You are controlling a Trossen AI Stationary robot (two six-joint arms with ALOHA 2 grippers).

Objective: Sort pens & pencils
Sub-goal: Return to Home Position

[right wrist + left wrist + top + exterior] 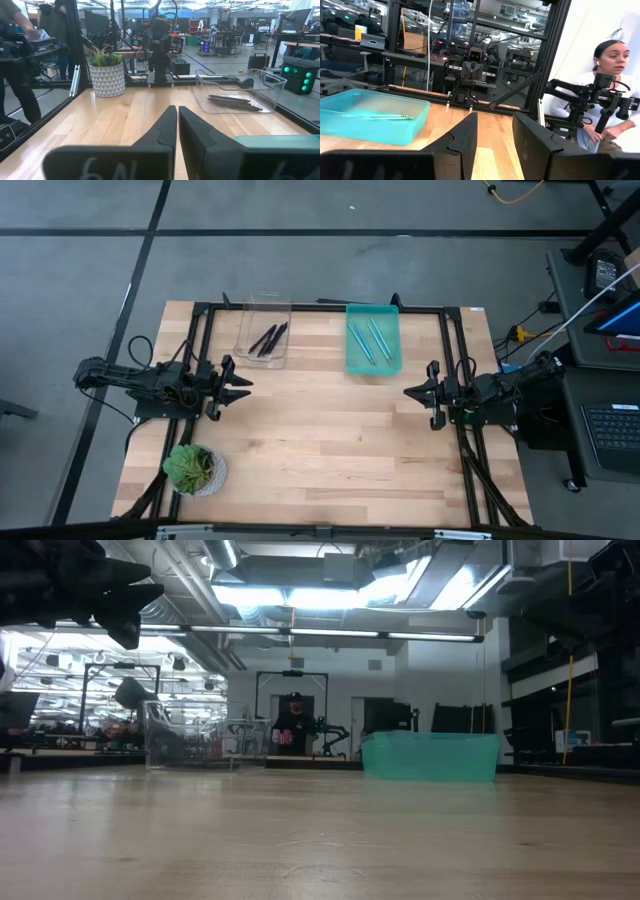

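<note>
The black sticks [268, 339] lie in the clear bin [262, 307] and the blue sticks [368, 340] in the teal bin [391, 358] at the table's [330, 440] far edge, and they look light, stiff and probably slick, best pinched mid-shaft, while the left gripper [242, 387] waits with fingers apart near the left edge and the right gripper [410, 392] has fingers almost together near the right.
</note>
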